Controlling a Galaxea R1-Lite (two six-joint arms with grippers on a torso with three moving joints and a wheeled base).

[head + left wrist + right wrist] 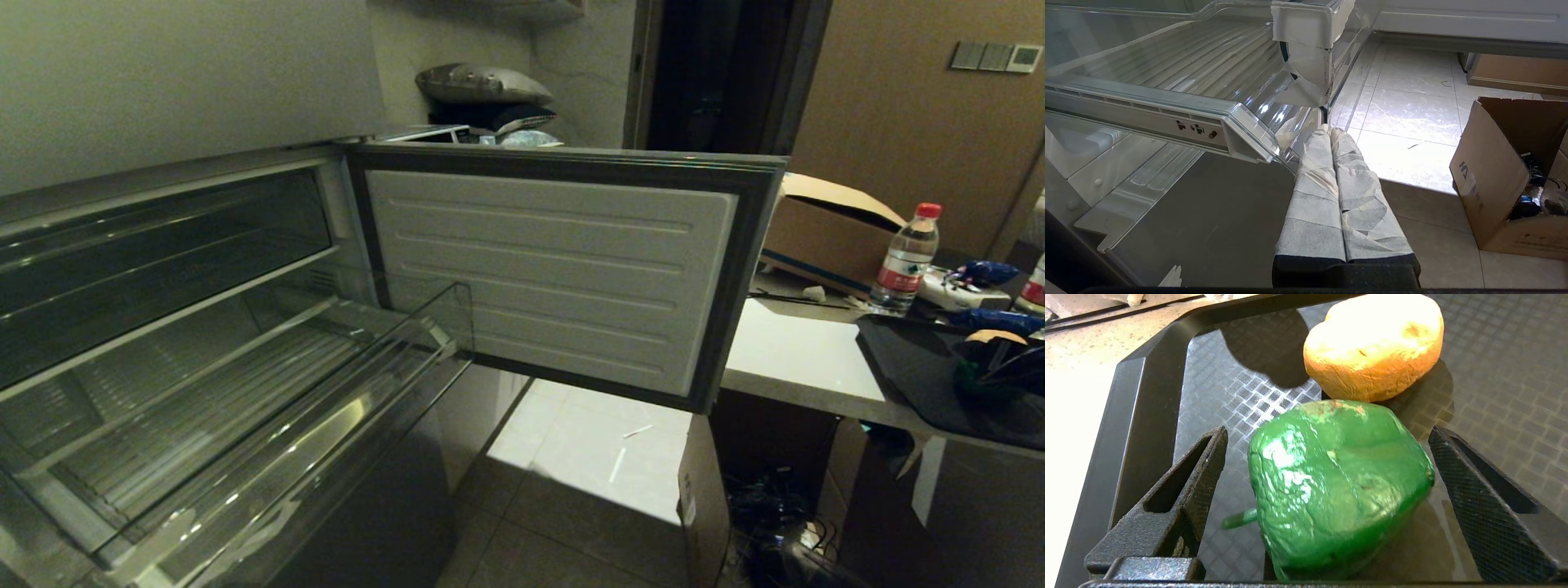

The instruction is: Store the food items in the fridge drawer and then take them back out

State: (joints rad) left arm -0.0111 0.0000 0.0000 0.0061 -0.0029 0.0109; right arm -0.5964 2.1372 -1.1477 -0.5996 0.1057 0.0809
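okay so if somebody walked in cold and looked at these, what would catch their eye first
Probably the green pepper on the black tray, filling the space between the open fingers of the right end effector, with a potato right behind it. Next, the clear fridge drawer pulled out and holding nothing, beside the swung-open fridge door. The left end effector, wrapped in pale tape, is shut near the drawer's front corner.

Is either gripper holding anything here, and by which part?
Nothing is held. The right gripper straddles the green pepper with fingers open; the left gripper is shut, empty.
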